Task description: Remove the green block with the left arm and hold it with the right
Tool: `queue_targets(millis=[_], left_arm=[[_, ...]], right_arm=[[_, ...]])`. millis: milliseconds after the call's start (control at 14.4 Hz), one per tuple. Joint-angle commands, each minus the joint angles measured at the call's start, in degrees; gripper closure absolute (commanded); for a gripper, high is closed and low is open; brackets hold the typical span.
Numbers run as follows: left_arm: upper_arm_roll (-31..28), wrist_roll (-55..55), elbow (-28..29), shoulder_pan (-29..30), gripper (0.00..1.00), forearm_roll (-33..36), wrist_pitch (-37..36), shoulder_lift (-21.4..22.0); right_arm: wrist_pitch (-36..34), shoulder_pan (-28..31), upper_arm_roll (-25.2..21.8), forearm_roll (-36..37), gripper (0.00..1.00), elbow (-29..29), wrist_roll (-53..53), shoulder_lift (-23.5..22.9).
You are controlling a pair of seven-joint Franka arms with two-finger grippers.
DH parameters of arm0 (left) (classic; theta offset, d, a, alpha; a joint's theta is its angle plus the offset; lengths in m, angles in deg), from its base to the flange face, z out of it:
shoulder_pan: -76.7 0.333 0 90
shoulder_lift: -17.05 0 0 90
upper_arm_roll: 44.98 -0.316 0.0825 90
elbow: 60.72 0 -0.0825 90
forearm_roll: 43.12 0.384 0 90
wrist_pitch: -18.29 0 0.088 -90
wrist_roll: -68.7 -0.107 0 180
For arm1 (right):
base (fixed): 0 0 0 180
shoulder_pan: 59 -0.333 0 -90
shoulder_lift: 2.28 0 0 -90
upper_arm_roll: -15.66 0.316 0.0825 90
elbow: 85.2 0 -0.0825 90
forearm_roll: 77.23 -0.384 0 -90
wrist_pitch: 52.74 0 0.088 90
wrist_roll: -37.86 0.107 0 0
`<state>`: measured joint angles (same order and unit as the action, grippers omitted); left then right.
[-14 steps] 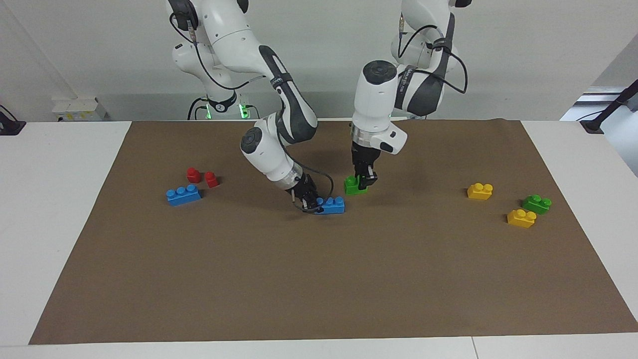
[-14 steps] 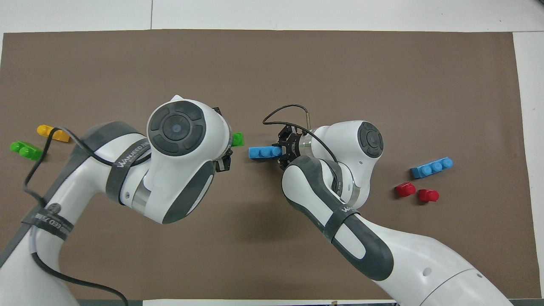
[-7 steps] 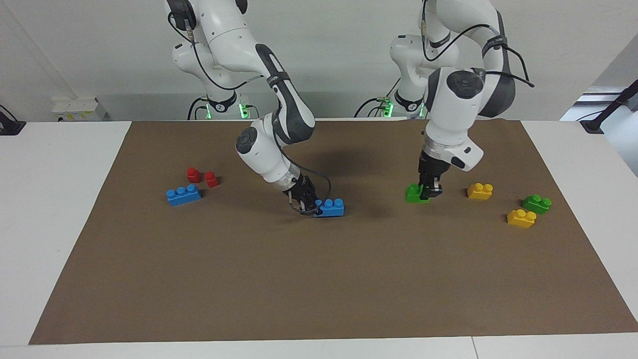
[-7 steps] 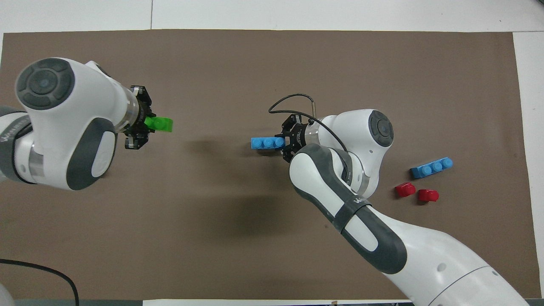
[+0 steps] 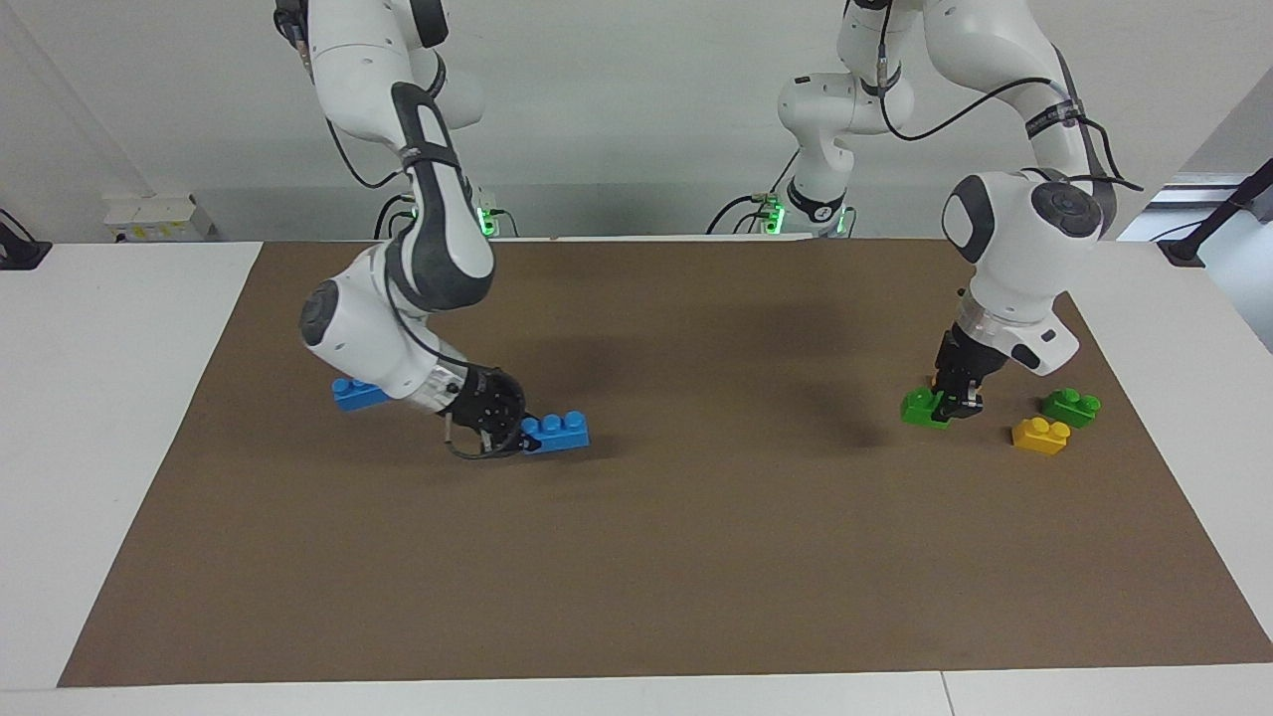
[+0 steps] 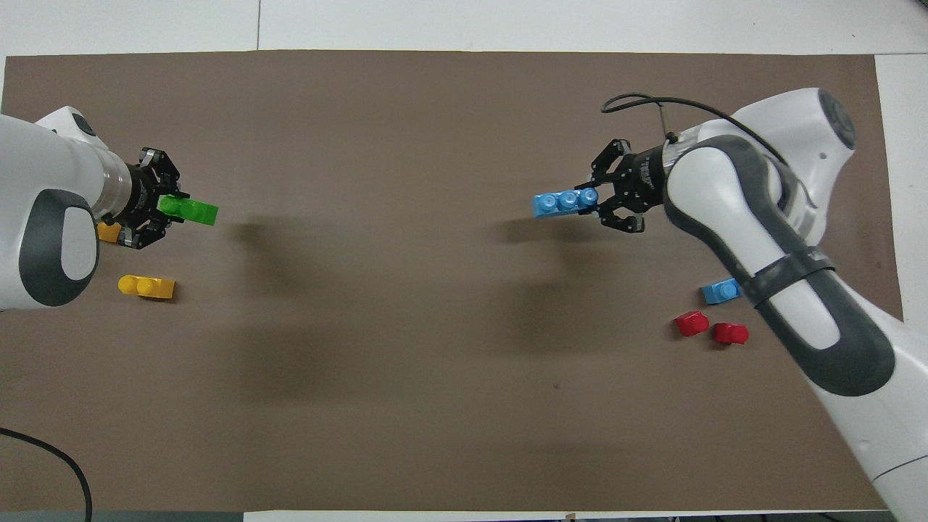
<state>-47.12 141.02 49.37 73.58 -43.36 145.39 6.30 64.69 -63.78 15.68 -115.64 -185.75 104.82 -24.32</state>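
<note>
We note the bench point(image 5: 119, 418) carries a brown mat point(image 5: 636, 557). Starting at the right arm's end: a loose blue brick point(image 5: 356, 392) lies on the mat, partly hidden by the right arm point(image 5: 428, 229) in the facing view. In the overhead view we see two small red pieces point(image 6: 710, 328) just beside it, nearer the robots.

The right end effector point(image 5: 509, 426) is clamped on one end of a blue three-stud brick point(image 5: 557, 431); the brick sticks out sideways toward the middle of the mat. It hangs in the air above the mat.

The middle of the mat shows only shadows.

At the left arm's end, the left arm point(image 5: 1024, 249) reaches down, and the left end effector point(image 5: 960, 396) grips the green block point(image 5: 925, 408) by one end, well above the mat. Near it lie a yellow brick point(image 5: 1040, 435) and a second green brick point(image 5: 1071, 406). In the overhead view another yellow brick point(image 6: 109, 232) peeks out beside the left end effector.
</note>
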Motion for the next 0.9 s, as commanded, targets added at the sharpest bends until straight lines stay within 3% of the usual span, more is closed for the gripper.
queue_targets(millis=[0, 347, 832], left_arm=[[0.7, -5.4, 0.4, 2.6, 1.0, -1.1, 3.8, -2.8], [0.7, -6.0, -0.1, 3.3, 1.0, -1.1, 8.1, -7.9], [0.6, -10.9, 0.4, 3.2, 1.0, -1.0, 8.1, -8.9]], right_arm=[[-4.2, 5.3, 0.8, 0.8, 1.0, -1.2, -5.3, 0.9], [-4.6, 11.9, 0.7, 0.9, 1.0, -8.6, -12.7, 3.3], [-1.8, 15.2, 0.2, 4.0, 1.0, -9.5, -13.2, 3.0]])
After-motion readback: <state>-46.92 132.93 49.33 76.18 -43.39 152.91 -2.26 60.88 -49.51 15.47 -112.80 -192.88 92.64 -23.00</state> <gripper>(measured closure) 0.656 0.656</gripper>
